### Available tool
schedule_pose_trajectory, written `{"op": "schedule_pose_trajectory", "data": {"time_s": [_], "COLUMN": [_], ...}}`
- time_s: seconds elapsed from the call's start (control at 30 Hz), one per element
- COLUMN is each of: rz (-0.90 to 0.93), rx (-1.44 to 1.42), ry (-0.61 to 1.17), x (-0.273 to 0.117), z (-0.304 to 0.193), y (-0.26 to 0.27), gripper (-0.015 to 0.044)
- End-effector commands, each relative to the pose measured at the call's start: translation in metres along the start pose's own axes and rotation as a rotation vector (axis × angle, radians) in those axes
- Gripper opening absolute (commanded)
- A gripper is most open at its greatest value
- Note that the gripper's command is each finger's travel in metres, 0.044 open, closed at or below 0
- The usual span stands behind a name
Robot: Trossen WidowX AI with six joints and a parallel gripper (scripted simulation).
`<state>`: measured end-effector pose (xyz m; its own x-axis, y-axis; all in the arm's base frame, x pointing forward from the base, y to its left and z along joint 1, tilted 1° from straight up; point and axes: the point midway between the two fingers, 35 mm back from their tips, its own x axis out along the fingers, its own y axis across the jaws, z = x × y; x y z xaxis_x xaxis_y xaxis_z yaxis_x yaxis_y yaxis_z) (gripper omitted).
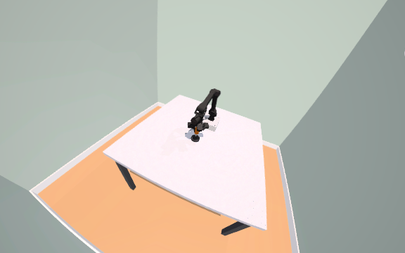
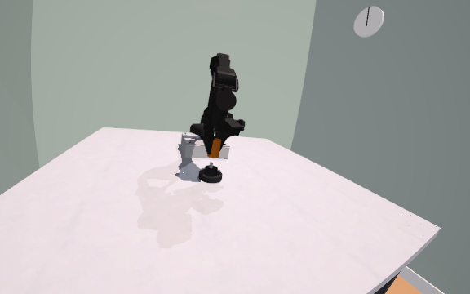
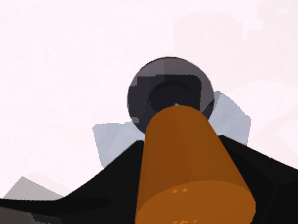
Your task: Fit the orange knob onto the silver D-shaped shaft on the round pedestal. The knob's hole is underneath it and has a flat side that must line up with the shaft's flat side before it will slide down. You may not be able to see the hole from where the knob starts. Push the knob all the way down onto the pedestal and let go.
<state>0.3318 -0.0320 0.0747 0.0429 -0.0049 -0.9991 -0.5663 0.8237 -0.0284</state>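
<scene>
The orange knob [image 1: 196, 131] [image 2: 215, 149] [image 3: 192, 155] is held in my gripper [image 2: 215, 146], which is shut on it. The knob is slightly tilted in the exterior view, its lower end a little above the shaft. The black round pedestal [image 1: 195, 138] [image 2: 210, 176] [image 3: 167, 67] stands on the table below. The silver shaft [image 2: 211, 165] stands up from its centre; in the wrist view the knob hides nearly all of it. The knob's hole and its flat side are hidden, and the shaft's flat side is too small to make out.
The white table [image 1: 223, 169] [image 2: 259, 229] carries everything. A light box-shaped base [image 1: 213, 125] [image 2: 202, 152] stands behind the pedestal at the foot of the arm. Shadows of the arm fall across the table around the pedestal.
</scene>
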Motion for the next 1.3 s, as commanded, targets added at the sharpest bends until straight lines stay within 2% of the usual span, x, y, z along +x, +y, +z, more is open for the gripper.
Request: {"op": "schedule_pose_trajectory", "data": {"time_s": [0.0, 1.27], "rz": [0.001, 0.004], "rx": [0.104, 1.212], "ry": [-0.007, -0.006], "x": [-0.0012, -0.0012], "z": [0.0016, 0.0011], "y": [-0.0005, -0.0008], "gripper": [0.0000, 0.0000]}}
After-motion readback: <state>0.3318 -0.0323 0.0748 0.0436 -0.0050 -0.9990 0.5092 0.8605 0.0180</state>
